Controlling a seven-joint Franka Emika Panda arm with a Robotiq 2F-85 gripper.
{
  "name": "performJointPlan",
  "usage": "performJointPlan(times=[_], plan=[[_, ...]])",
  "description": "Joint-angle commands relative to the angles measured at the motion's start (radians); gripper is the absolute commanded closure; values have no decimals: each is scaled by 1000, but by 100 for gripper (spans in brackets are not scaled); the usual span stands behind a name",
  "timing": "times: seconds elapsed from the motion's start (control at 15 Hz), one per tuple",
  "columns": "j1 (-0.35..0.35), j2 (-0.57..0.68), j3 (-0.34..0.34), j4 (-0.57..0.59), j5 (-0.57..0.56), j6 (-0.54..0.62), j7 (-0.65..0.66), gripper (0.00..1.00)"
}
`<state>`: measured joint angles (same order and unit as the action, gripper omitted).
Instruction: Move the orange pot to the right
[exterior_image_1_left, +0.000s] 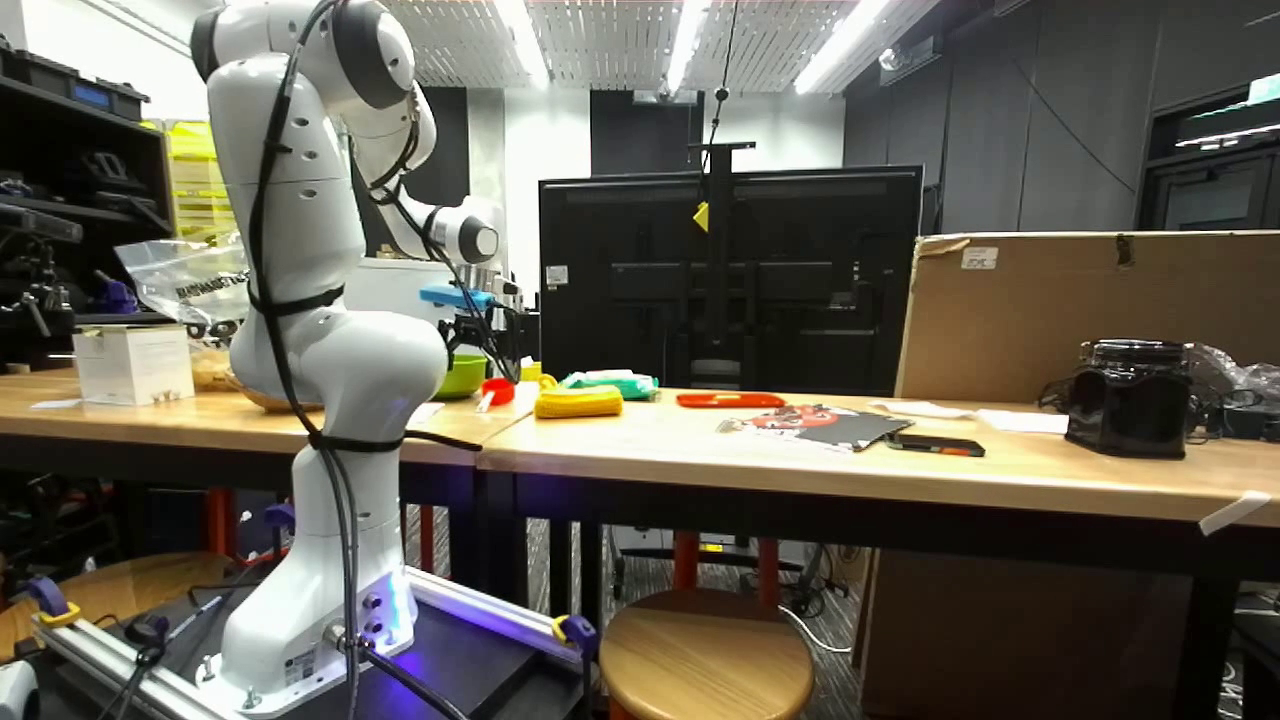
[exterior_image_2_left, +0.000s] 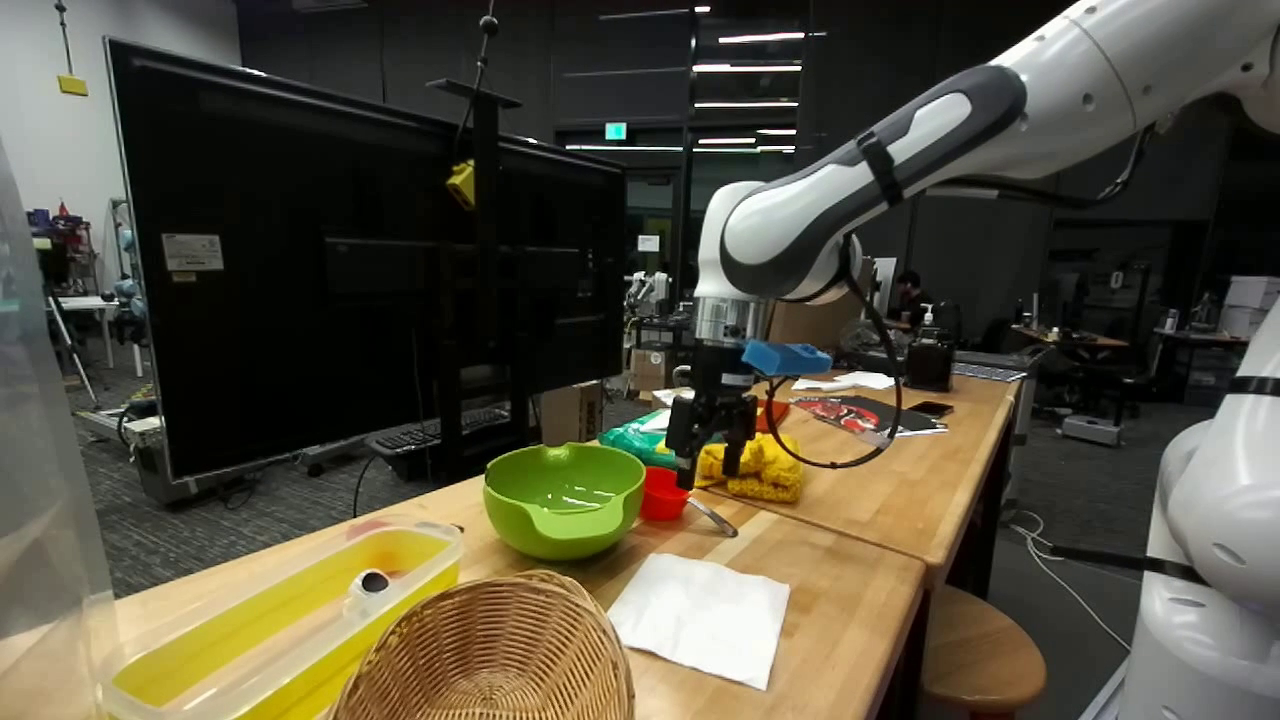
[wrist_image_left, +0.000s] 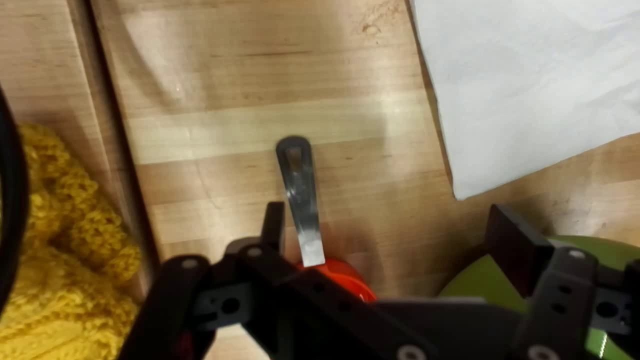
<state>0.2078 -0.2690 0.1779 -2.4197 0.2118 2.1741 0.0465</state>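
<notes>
Gripper (wrist_image_left: 390, 227) nearest in wrist view, fingers (wrist_image_left: 519, 250) parted; orange pot (exterior_image_2_left: 660, 496) beside green bowl (exterior_image_2_left: 570, 535)

Fingers are held wide apart above the wooden table (exterior_image_2_left: 840, 620); orange pot is set on it between green bowl and yellow knitted cloth (exterior_image_2_left: 770, 480), just beside the bowl; pot is partly covered by the gripper in wrist view, contact cannot be told; metal handle (wrist_image_left: 302, 205) is stretched out between cloth and white sheet (exterior_image_2_left: 700, 620); wicker basket (exterior_image_2_left: 495, 650) is placed near the sheet, cut off by frame edge in an exterior view.
</notes>
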Motion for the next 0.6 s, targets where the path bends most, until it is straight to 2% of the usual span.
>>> performJointPlan(times=[0.0,0.53], plan=[[7,-21,5,-25,-8,-12,-22,0],[-13,15,4,-17,-155,-105,-40,0]])
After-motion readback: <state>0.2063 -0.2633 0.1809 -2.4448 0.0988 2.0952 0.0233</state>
